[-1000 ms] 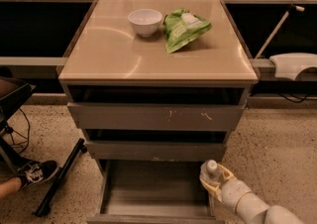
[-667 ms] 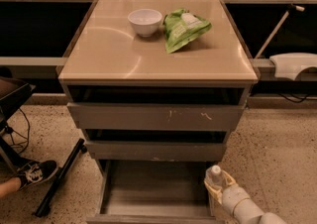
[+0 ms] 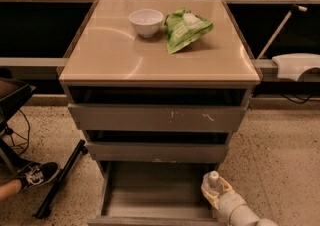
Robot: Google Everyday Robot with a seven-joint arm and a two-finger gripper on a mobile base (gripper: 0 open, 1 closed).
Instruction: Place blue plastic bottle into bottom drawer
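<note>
The bottom drawer (image 3: 150, 195) of the grey cabinet is pulled open, and its flat grey floor is bare. My gripper (image 3: 216, 194) is at the drawer's right front corner, low in the view, with its pale fingers (image 3: 207, 190) closed around the blue plastic bottle (image 3: 214, 177). Only the bottle's white cap and neck show above the fingers; the rest is hidden by the gripper and the arm. The bottle stands upright, beside the right wall of the drawer. I cannot tell if it touches the floor of the drawer.
A white bowl (image 3: 146, 21) and a green snack bag (image 3: 186, 27) lie on the cabinet's beige top (image 3: 110, 55). The top drawer front (image 3: 155, 118) and middle drawer front (image 3: 155, 152) stick out slightly. A person's shoe (image 3: 35, 175) and a black pole (image 3: 60, 180) are on the floor at the left.
The gripper with the bottle has sunk a little lower beside the drawer's right front corner. Nothing else has moved.
</note>
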